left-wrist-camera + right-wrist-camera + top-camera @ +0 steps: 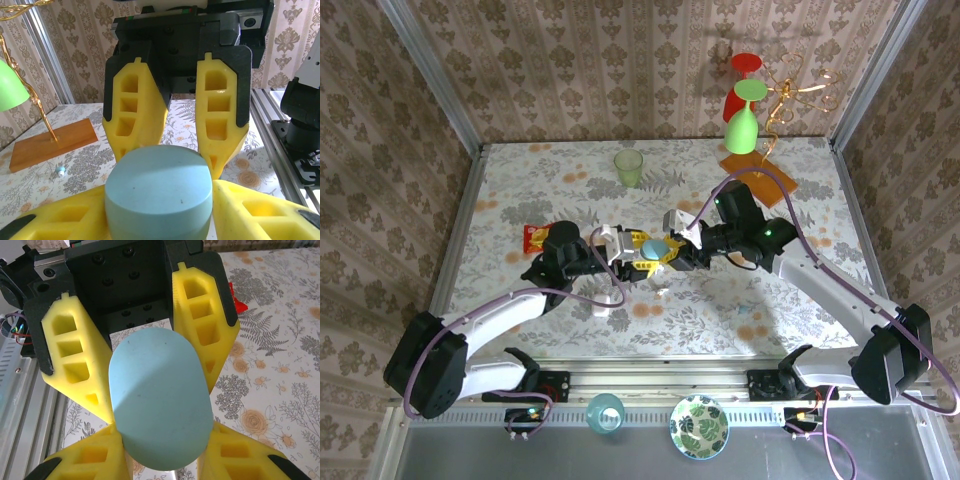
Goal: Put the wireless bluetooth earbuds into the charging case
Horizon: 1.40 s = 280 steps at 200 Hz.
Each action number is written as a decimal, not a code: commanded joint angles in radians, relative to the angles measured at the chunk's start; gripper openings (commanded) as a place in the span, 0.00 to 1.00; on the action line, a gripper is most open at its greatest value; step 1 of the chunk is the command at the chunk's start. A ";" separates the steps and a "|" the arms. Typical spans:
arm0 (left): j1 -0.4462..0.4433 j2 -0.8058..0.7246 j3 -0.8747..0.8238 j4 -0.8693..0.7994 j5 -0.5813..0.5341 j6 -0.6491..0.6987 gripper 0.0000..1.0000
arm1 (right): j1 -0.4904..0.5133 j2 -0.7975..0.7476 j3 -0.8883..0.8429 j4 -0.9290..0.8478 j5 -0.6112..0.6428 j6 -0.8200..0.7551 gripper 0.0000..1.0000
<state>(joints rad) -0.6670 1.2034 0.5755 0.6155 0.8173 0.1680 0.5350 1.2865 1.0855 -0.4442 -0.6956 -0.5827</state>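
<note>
A light blue rounded disc-like object (653, 246) hangs above the middle of the table, gripped by my right gripper only. My left gripper (638, 257) is part open around it from the left and my right gripper (671, 250) is shut on it from the right. In the left wrist view the blue object (159, 192) sits between my left gripper's (160, 200) pads, with the right gripper's fingers (135, 115) behind. In the right wrist view it (157, 405) stands on edge in my right gripper (162, 432). Two small white pieces (603, 308) (660, 293) lie on the table below; I cannot tell whether they are earbuds or charging case.
A green cup (629, 167) stands at the back. A wooden base (758, 178) with a gold stand and a green goblet (743, 125) is at the back right. A red-yellow packet (536, 236) lies left. A teal cup (605, 412) and a leaf-patterned bowl (699, 425) sit in front.
</note>
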 commanded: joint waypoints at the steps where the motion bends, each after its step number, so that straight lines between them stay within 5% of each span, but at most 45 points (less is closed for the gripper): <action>1: -0.003 0.005 -0.013 0.023 0.011 -0.019 0.50 | 0.002 -0.020 0.000 0.052 -0.042 0.023 0.21; 92: 0.002 0.004 -0.022 0.047 0.019 -0.028 0.49 | -0.006 -0.032 -0.013 0.068 -0.059 0.036 0.21; 113: 0.003 0.002 -0.026 0.048 0.019 -0.028 0.55 | -0.009 -0.036 -0.015 0.064 -0.062 0.039 0.22; 166: 0.003 0.001 -0.025 0.052 0.014 -0.034 0.48 | -0.009 -0.031 -0.018 0.060 -0.064 0.040 0.22; 280: 0.007 0.005 -0.024 0.121 0.003 -0.115 0.55 | -0.008 -0.015 -0.018 0.048 -0.038 0.025 0.22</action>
<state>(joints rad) -0.6662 1.2034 0.5583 0.6762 0.8139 0.0940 0.5301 1.2736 1.0760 -0.3996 -0.7334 -0.5495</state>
